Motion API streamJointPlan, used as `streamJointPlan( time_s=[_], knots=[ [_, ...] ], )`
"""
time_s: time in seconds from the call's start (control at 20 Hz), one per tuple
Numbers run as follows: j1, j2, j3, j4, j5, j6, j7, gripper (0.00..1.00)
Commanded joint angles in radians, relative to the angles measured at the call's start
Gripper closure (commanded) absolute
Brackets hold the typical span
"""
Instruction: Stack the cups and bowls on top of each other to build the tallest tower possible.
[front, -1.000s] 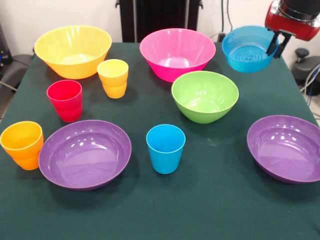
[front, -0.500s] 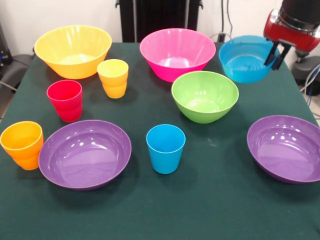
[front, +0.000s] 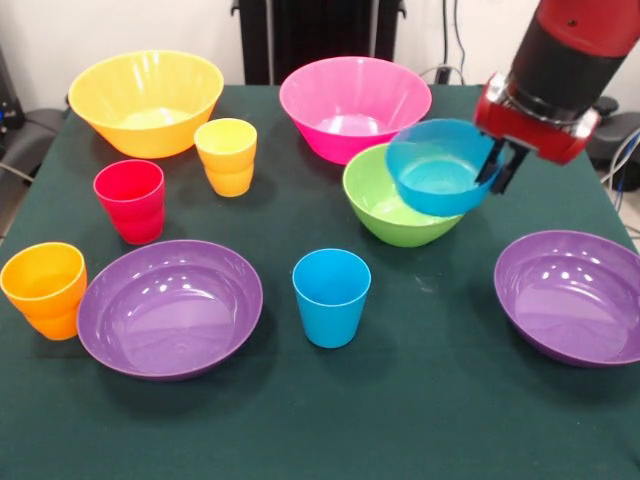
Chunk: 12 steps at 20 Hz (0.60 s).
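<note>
Claw (front: 497, 166) pinches blue bowl (front: 437, 170) rim above green bowl (front: 390, 205).

green bowl (front: 390, 205) partly hidden, purple bowl (front: 572, 300) cropped

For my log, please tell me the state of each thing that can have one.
hand: shut on the small blue bowl's rim
small blue bowl: lifted, tilted, in front of the lime green bowl
lime green bowl: upright, empty
blue cup: upright, alone
red cup: upright
</note>
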Motion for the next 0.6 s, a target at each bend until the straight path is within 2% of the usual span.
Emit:
streamJointPlan(
  time_s=[0.05,0.6],
  knots=[
    [-0.014,0.051,0.035,-0.084,-0.088,0.123,0.015,1.0],
    [-0.01,0.032,0.031,-0.086,-0.104,0.168,0.021,1.0]
  ],
)
